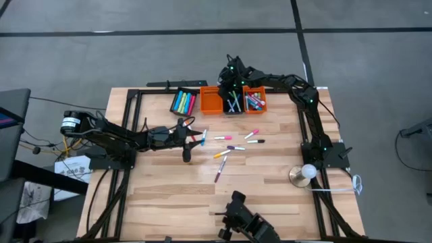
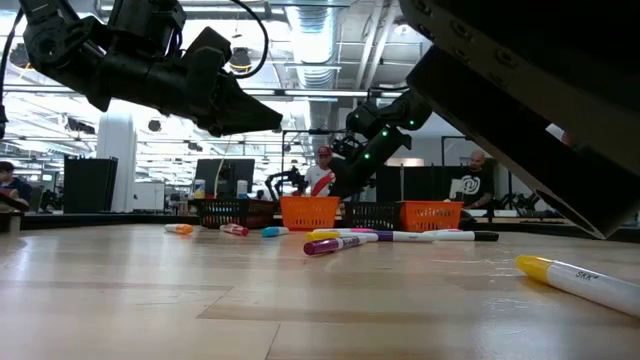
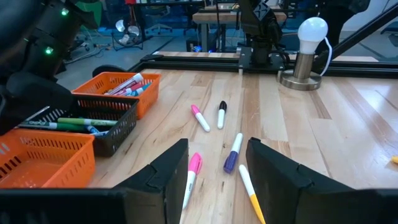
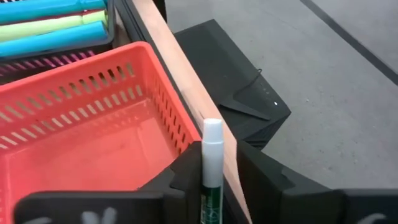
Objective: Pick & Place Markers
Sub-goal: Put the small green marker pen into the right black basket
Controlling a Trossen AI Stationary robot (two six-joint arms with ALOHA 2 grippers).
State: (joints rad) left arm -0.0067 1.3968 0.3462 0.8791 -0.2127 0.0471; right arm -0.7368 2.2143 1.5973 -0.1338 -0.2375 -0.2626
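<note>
Spanning the scene, the bench (image 1: 270, 182) carried a row of bins along its far edge, the empty orange bin (image 4: 74, 130) serving as landmark. Loose markers (image 1: 233, 145) lay scattered just in front of it, awaiting sorting. The left arm's jaws (image 3: 214, 171) stood open and empty over those strays, likely lining up a pick. Over that bin's outer rim, the right arm's jaws (image 4: 214, 180) pinched a white-capped green marker (image 4: 211, 171) upright, seemingly ready to drop it in.

Orange bins (image 1: 211, 100) and black bins (image 1: 233, 102) line the bench (image 1: 270, 189) edge; a bulb lamp (image 1: 305, 173) stands near one corner.
</note>
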